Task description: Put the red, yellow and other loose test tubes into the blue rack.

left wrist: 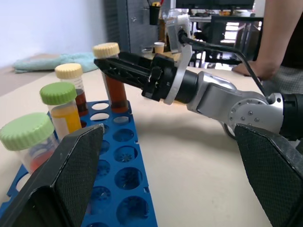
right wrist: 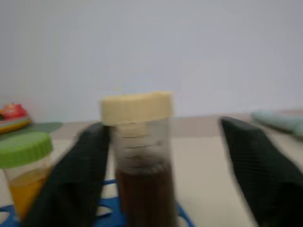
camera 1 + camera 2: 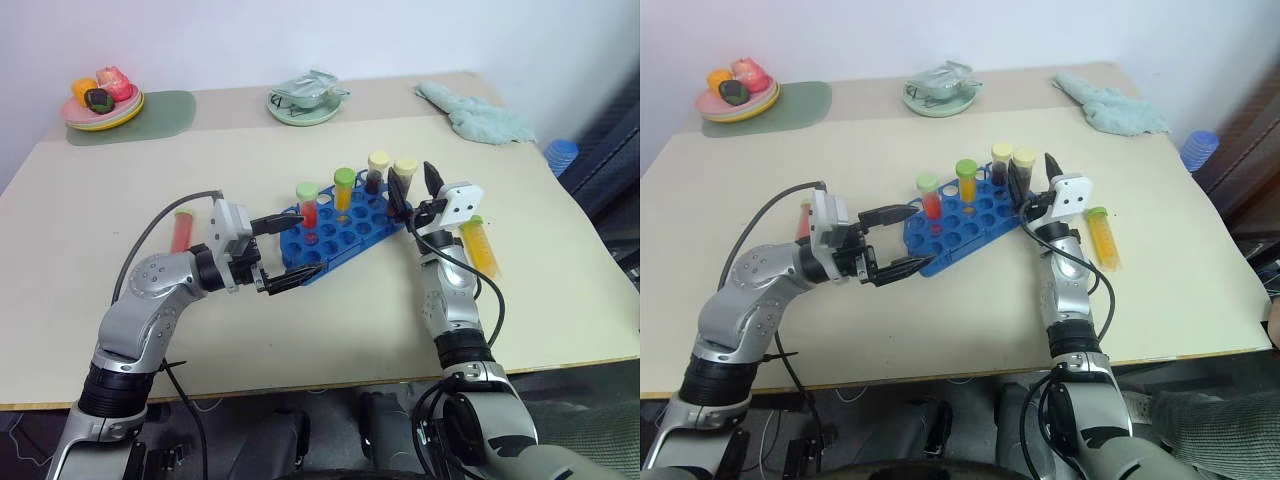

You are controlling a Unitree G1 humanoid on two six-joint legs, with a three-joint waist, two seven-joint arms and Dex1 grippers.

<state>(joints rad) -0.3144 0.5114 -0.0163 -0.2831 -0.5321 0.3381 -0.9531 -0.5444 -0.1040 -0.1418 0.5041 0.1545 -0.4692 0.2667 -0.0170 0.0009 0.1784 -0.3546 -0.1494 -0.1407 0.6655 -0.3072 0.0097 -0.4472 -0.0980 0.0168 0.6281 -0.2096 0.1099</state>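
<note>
The blue rack (image 3: 330, 250) lies slantwise mid-table. Standing in it are a green-capped red tube (image 3: 307, 205), a green-capped yellow tube (image 3: 344, 190) and two cream-capped dark tubes (image 3: 378, 170). My right gripper (image 3: 412, 180) is open, its fingers either side of the far cream-capped brown tube (image 2: 139, 156), which stands in the rack's end. My left gripper (image 3: 283, 252) is open at the rack's near-left end, one finger on each side of it. A loose red tube (image 3: 182, 230) lies behind my left arm. A loose yellow tube (image 3: 482, 245) lies right of my right wrist.
A plate (image 3: 120, 120) of toy food sits on a green mat (image 3: 165, 112) at the back left. A pale green dish (image 3: 305, 112) and a teal cloth (image 3: 475, 112) lie along the far edge. A person (image 1: 279, 42) stands beyond the table's right side.
</note>
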